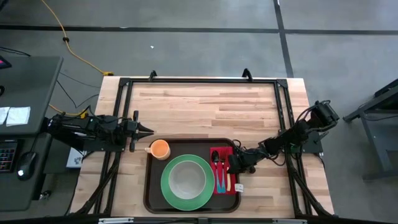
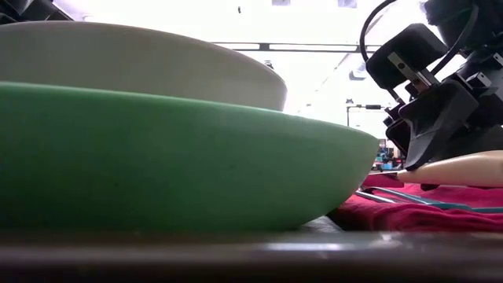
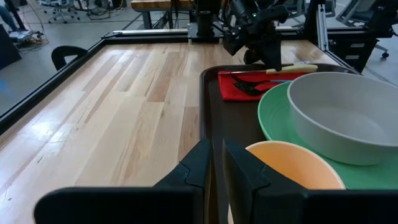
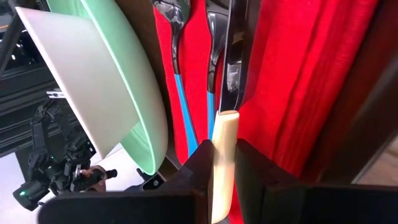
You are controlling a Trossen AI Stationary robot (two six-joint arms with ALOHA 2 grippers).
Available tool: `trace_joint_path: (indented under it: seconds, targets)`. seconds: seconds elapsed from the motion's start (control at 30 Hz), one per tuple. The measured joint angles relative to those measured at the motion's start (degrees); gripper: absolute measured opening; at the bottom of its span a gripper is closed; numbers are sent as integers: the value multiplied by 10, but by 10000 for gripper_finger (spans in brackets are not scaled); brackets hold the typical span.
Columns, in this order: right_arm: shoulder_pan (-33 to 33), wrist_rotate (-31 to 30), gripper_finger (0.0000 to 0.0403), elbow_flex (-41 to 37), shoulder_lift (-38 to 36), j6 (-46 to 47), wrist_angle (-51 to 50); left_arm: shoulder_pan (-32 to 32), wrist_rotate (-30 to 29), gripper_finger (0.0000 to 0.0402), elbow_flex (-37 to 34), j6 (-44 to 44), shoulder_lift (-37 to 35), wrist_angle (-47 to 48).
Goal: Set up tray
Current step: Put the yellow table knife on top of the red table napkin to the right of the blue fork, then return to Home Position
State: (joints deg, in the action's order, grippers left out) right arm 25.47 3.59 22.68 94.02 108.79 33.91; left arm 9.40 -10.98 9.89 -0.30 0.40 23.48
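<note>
The dark brown tray [image 1: 151,186] lies at the table's near middle. On it are a green plate [image 1: 166,186] holding a white bowl [image 1: 186,179], an orange cup [image 1: 160,149] at its far left corner, and a red napkin [image 1: 232,186] on its right side. Two blue-handled utensils [image 4: 180,93] lie on the napkin. My right gripper [image 1: 232,165] is over the napkin, shut on a cream-handled knife [image 4: 235,62]. My left gripper [image 1: 148,130] hovers slightly open just beyond the tray's far left corner, near the cup [image 3: 292,165]. My right gripper pinches the knife's cream handle [image 4: 222,146] between its two fingers, one on each side. It comes slanting down from the table's far right. The blade reaches forward past the fingertips over the red napkin. In the low view the handle [image 2: 464,169] sits just above the napkin, nearly level.
A black frame rail [image 1: 199,81] runs around the wooden tabletop. Bare wood [image 1: 205,109] lies between the tray and the far rail. A small white tag [image 1: 239,186] shows at the napkin's right edge.
</note>
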Motion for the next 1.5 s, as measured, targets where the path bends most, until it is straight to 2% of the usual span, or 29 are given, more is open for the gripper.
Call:
trace_joint_path:
  seconds: [1.03,1.5]
  targets:
    - [-1,-22,33,0,0,-13,-24,0,0,74,0,0,0,0]
    - [-1,-30,94,0,0,-21,-21,0,0,74,0,0,0,0]
